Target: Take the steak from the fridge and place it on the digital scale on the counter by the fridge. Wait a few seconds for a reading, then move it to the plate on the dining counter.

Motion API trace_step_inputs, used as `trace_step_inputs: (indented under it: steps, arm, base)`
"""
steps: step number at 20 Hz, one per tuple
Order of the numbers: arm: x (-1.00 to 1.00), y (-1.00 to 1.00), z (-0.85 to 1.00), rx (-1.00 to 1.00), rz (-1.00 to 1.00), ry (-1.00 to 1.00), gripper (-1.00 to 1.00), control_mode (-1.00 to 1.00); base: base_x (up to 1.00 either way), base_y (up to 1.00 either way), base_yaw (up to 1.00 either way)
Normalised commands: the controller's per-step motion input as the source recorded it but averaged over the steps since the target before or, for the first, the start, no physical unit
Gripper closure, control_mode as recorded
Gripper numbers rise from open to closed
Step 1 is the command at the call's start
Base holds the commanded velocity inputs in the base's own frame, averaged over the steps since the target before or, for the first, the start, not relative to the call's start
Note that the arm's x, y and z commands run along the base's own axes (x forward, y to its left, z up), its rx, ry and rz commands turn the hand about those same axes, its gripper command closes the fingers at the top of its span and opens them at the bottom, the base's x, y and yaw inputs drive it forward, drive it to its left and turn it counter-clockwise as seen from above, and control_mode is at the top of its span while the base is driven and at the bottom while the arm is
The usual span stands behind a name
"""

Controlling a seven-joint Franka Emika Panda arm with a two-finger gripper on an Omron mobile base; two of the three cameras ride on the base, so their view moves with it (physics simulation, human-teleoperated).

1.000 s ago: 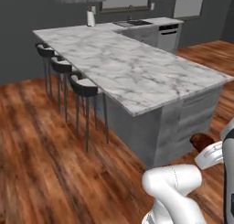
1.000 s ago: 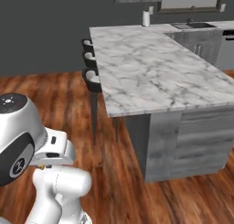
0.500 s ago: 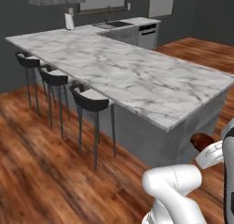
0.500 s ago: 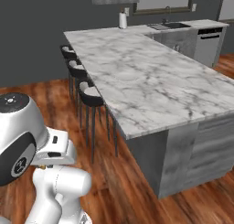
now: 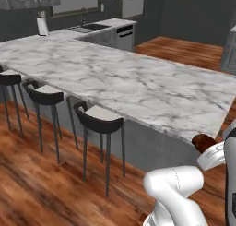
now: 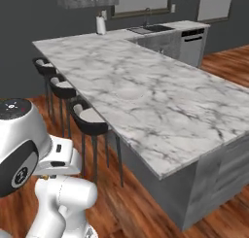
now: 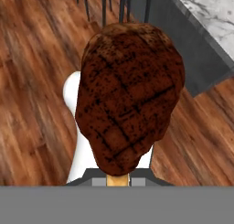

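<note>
The hand (image 7: 118, 175) is pinched on the steak (image 7: 130, 93), which juts out ahead of the fingertips, carried high over the wood floor (image 7: 32, 81). It looks held clear for transport toward the dining surface (image 5: 138, 82), which lies ahead and below the hand.

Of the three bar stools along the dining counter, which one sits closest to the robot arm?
The stool at the row's near end, nearest the counter's corner; the other two stand farther back.
</note>
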Motion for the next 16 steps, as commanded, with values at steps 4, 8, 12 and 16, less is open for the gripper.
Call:
trace_step_inputs:
  steps: [4, 8, 12, 16]
  arm:
    - [0.00, 0.00, 0.00, 0.00, 0.00, 0.00, 1.00, 1.00]
    - [0.00, 0.00, 0.00, 0.00, 0.00, 0.00, 1.00, 1.00]
    - [0.00, 0.00, 0.00, 0.00, 0.00, 0.00, 1.00, 1.00]
    - [0.00, 0.00, 0.00, 0.00, 0.00, 0.00, 1.00, 1.00]
  base:
    - [0.74, 1.00, -0.44]
    - [0.57, 1.00, -0.51]
    - [0.35, 1.00, -0.57]
    - [0.35, 0.94, -0.64]
